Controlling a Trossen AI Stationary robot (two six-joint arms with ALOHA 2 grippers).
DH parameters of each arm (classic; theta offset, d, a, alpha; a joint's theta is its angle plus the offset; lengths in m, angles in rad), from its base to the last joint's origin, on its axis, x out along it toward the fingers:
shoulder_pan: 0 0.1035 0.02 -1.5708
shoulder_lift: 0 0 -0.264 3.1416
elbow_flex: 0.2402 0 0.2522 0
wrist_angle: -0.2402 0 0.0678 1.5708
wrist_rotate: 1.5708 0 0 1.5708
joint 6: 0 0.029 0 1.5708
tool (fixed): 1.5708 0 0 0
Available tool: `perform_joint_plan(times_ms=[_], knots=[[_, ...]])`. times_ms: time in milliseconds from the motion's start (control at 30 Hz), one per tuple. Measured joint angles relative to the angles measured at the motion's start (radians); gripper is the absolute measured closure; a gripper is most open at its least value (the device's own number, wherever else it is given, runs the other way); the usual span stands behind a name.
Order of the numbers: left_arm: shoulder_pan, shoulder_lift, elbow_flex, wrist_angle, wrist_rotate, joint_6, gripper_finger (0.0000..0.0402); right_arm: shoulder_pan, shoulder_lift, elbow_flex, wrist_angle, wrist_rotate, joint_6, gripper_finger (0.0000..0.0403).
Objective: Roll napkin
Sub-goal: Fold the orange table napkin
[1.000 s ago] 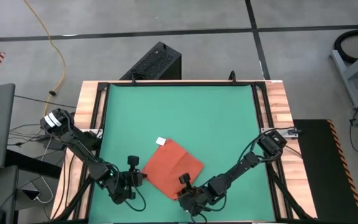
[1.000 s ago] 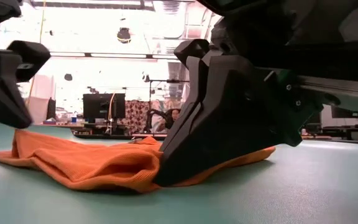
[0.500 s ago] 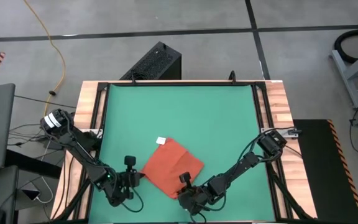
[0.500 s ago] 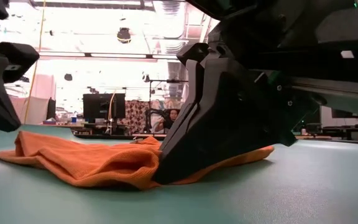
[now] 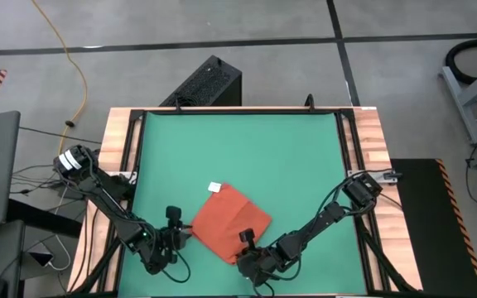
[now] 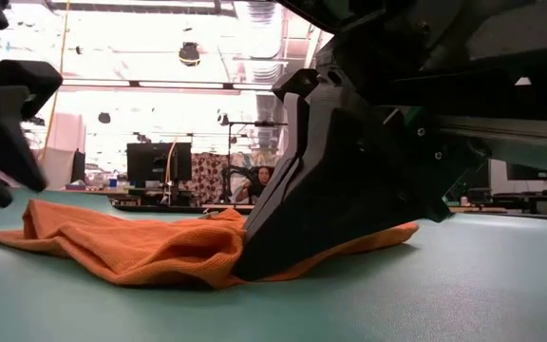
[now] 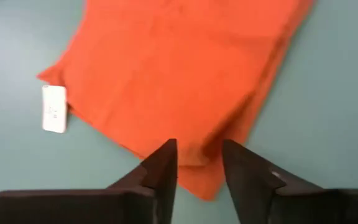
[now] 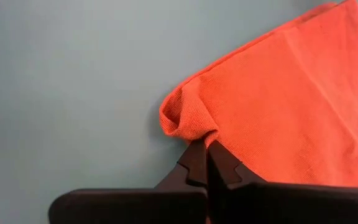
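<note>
Right gripper (image 8: pixel 207 163) jaws pinch the napkin (image 5: pixel 231 223) corner (bunched up); left gripper (image 7: pixel 199 163) jaws spread.

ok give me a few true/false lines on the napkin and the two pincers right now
1. The right pincer is shut on a corner of the napkin. True.
2. The left pincer is clamped on the napkin. False: its fingers stand apart, with cloth only showing past them.
3. The napkin is already rolled into a tight tube. False: it lies mostly flat on the green mat, bunched at the pinched corner.
4. A small white tag sits at one napkin edge. True.
</note>
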Motion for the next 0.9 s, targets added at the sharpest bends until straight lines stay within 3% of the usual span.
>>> perform_joint_plan(times_ms=[200,600,733,900], knots=[[0.028,0.0,-0.002,-0.011,0.011,-0.07,0.0248,0.0,0.0,0.0,0.0,0.0,0.001,0.0396],[0.088,0.0,-0.006,-0.02,0.057,-0.09,0.0247,0.0,0.0,0.0,0.0,0.0,0.016,0.0396],[0.12,0.0,-0.006,-0.02,0.096,-0.095,0.0268,-0.001,0.0,0.0,0.0,0.0,0.016,0.0396],[0.136,0.0,-0.006,-0.019,0.119,-0.076,0.0329,-0.001,0.001,0.0,0.0,0.0,0.016,0.0396]])
